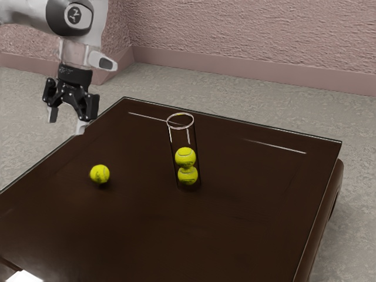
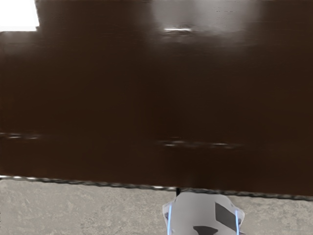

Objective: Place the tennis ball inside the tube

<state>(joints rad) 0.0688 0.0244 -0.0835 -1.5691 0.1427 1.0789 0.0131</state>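
An empty black two-finger gripper (image 1: 67, 120) hung wide open, likely to fetch the round yellow ball (image 1: 100, 174) for the clear, mouth-up tube (image 1: 183, 138).

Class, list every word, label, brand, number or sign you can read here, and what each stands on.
Nothing can be read for certain.
Arm, round cap: pale angular mark, too small to identify.
Black collar above the fingers: tiny pale marks, unreadable.
Loose tennis ball: dark marking, too blurred.
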